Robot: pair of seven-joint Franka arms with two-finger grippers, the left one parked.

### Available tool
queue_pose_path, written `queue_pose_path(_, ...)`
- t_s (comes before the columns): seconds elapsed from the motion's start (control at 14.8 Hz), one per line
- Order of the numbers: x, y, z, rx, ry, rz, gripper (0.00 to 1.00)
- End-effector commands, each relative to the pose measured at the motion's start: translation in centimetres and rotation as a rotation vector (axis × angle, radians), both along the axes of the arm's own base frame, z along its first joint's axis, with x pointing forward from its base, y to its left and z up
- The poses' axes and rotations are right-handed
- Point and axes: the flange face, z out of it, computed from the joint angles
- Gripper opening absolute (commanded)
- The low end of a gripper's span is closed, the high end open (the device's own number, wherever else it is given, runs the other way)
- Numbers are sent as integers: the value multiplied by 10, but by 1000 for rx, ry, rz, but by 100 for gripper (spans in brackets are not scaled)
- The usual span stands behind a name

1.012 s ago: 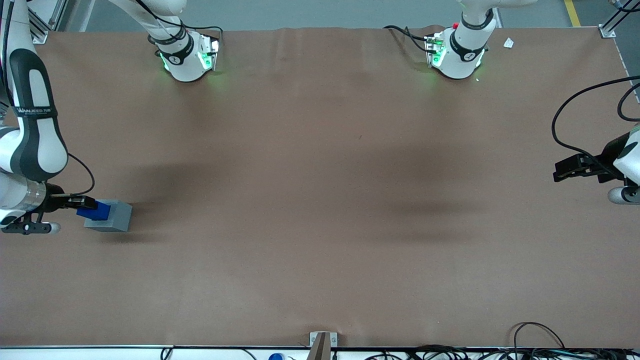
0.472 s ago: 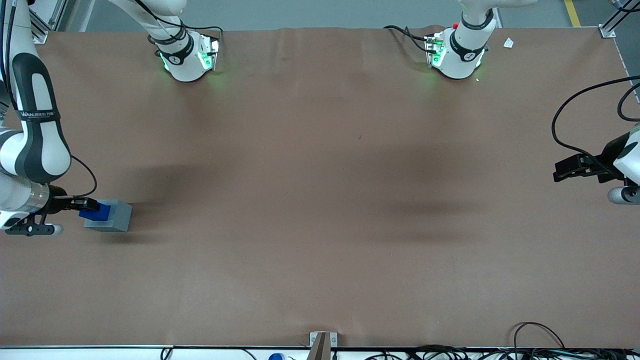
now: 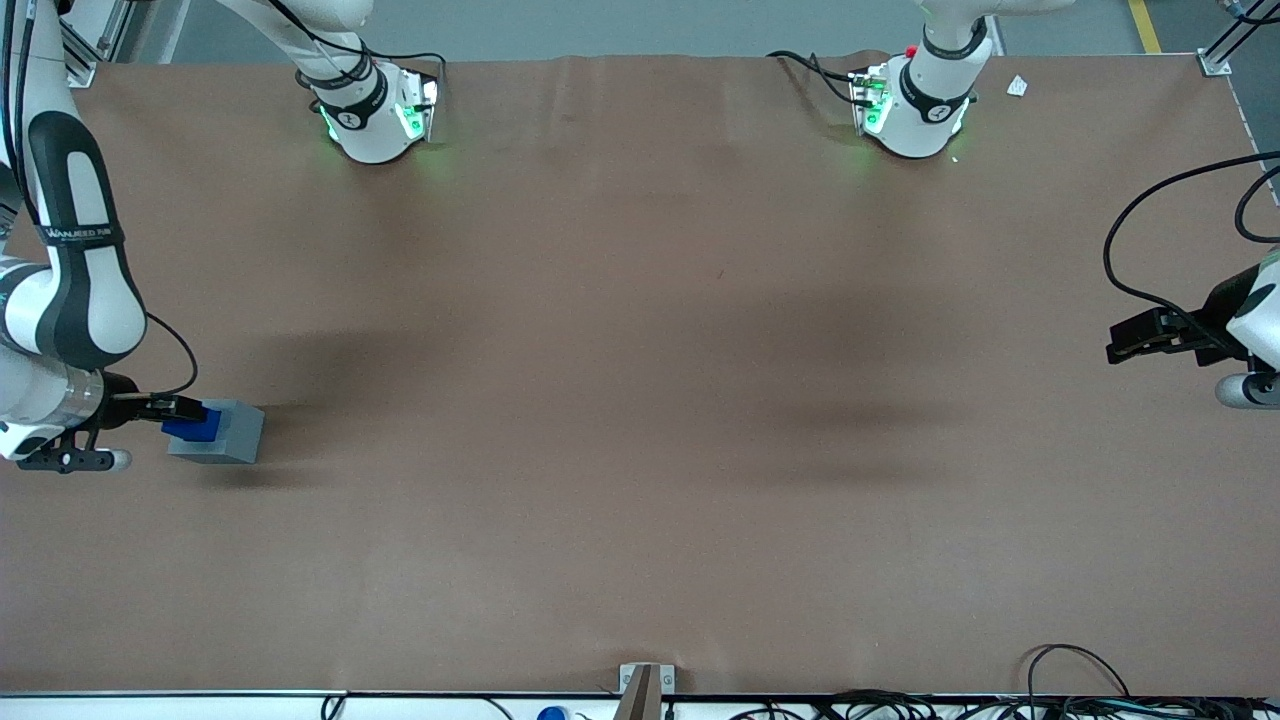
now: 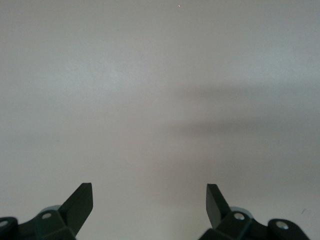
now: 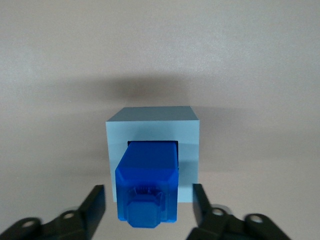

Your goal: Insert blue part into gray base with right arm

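The gray base [image 3: 232, 437] [image 5: 152, 125] sits on the brown mat near the working arm's end of the table. The blue part [image 3: 193, 427] [image 5: 147, 172] stands in the base's top recess, its upper half and rounded stub [image 5: 145, 214] sticking out above the rim. The right arm's gripper [image 3: 176, 408] [image 5: 149, 194] hangs just above the blue part. It is open, with one black finger [image 5: 96, 200] on each side of the blue part and a clear gap between each finger and the part.
Two arm pedestals [image 3: 375, 115] [image 3: 915, 105] with green lights stand along the table edge farthest from the front camera. The parked arm's gripper [image 3: 1150, 335] hangs over the table's other end. Cables [image 3: 1080, 690] lie along the near edge.
The blue part has sunk lower into the gray base. The right arm's wrist has come down a little with it.
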Motion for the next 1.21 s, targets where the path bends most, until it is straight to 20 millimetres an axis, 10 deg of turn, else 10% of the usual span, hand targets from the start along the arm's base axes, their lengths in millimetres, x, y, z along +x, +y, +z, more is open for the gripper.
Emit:
queue_pose_path(0.0,1,2,1,6,-10,-4,100)
queue_pose_path(0.67,2,4,8,7,-12,-3,100)
queue_pose_path(1.15,19,49,132,11,6,12,100)
